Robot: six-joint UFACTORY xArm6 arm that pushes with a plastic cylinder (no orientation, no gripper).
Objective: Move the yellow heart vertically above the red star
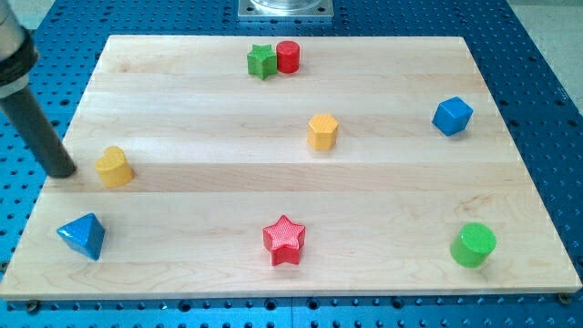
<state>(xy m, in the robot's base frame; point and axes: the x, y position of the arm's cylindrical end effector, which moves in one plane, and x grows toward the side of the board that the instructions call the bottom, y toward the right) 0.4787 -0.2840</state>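
Observation:
The yellow heart [115, 168] lies near the board's left edge, about mid-height. The red star [284, 240] lies at the bottom centre, far to the heart's right and lower. My dark rod comes down from the view's upper left; my tip [63, 171] rests on the board just left of the yellow heart, a small gap apart from it.
A blue triangular block [83, 236] sits at the bottom left. A green star [261, 62] and a red cylinder [288, 56] touch at the top centre. A yellow hexagon [322, 131] lies mid-board, a blue cube [452, 116] at the right, a green cylinder [474, 245] at the bottom right.

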